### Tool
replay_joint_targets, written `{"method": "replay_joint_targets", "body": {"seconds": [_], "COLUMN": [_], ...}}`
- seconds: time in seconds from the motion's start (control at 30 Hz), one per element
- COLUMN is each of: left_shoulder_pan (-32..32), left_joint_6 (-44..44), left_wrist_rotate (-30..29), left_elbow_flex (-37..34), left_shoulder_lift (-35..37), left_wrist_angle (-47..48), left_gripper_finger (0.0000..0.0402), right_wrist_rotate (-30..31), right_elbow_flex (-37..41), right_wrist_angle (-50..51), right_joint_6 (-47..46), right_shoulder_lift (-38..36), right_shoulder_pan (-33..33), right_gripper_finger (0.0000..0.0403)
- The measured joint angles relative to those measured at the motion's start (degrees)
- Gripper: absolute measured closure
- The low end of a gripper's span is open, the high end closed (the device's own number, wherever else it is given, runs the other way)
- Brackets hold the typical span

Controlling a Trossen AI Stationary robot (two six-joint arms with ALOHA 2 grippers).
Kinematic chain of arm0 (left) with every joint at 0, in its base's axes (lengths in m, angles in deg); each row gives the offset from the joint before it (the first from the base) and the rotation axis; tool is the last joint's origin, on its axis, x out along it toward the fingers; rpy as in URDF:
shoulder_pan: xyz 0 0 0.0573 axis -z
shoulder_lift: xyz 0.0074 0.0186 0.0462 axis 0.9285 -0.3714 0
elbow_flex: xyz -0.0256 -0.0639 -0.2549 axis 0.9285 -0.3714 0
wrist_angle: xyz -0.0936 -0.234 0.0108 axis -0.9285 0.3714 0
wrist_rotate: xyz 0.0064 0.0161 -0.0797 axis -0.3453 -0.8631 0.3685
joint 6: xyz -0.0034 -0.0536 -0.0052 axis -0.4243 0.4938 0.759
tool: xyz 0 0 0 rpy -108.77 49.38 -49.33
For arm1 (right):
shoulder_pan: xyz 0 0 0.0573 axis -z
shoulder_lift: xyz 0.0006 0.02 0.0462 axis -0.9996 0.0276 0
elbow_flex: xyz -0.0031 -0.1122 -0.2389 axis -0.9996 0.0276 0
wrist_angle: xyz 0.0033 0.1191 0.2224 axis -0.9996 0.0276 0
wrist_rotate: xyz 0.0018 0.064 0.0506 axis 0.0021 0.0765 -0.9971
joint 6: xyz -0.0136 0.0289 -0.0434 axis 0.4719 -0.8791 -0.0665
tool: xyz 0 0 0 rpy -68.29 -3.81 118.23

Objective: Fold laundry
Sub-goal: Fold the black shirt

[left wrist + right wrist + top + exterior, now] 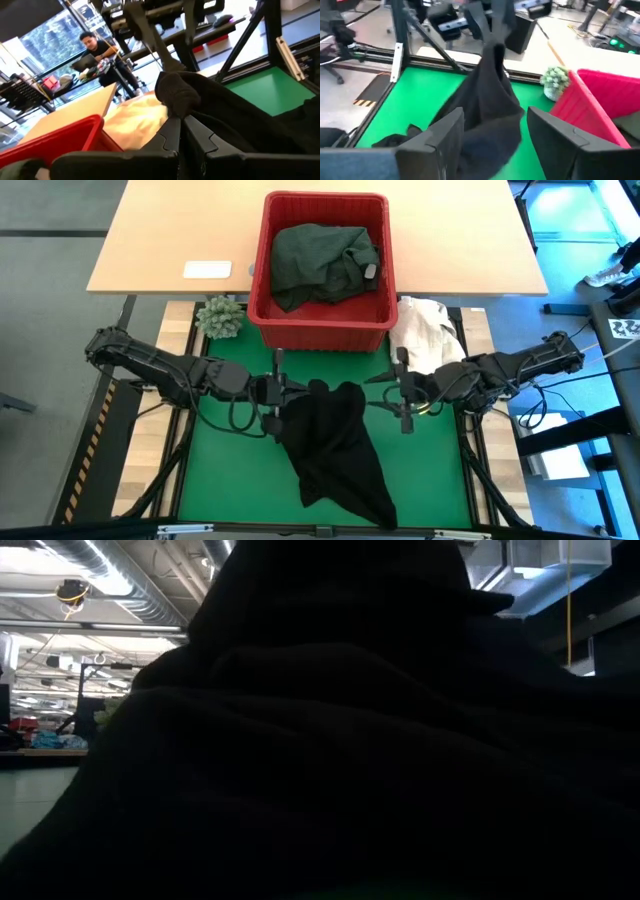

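One corner only holds the black garment (pixel 335 445): left claw (pixel 277 393) pinches it, right claw (pixel 402 392) gapes empty, so the cloth may slump back onto the tabletop (pixel 430 470).

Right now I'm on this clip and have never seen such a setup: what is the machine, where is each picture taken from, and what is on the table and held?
It is a robot with two dark arms at a table, each ending in a two-finger pincer. One picture looks straight down, one looks level from table height and is filled by dark cloth, and two come from cameras on the wrists. On the green mat lies a black garment. The left pincer is shut on its raised upper part. The right pincer stands open beside the garment and holds nothing. Behind are a red basket with a dark green garment inside, a cream cloth heap and a small plant.
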Motion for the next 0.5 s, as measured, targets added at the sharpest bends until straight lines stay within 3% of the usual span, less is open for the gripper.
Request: {"method": "replay_joint_targets", "body": {"seconds": [0.2,0.4,0.5], "left_shoulder_pan": [-0.91,-1.34,-1.34], "left_joint_6": [1.12,1.4,1.87], "left_wrist_rotate": [-0.2,-0.19,-0.17], "left_elbow_flex": [0.0,0.0,0.02], "left_shoulder_lift": [-0.02,-0.04,-0.04], "left_wrist_angle": [0.2,0.2,0.23], "left_gripper_finger": [0.0401,0.0401,0.0402], "right_wrist_rotate": [-2.81,4.84,5.49], "right_elbow_flex": [0.0,0.57,0.57], "right_wrist_angle": [0.01,0.12,-0.65], "right_joint_6": [-3.21,-5.17,-2.9], "right_shoulder_lift": [1.83,8.47,11.13], "right_shoulder_pan": [0.0,0.01,0.0], "right_gripper_finger": [0.0187,0.0187,0.0188]}}
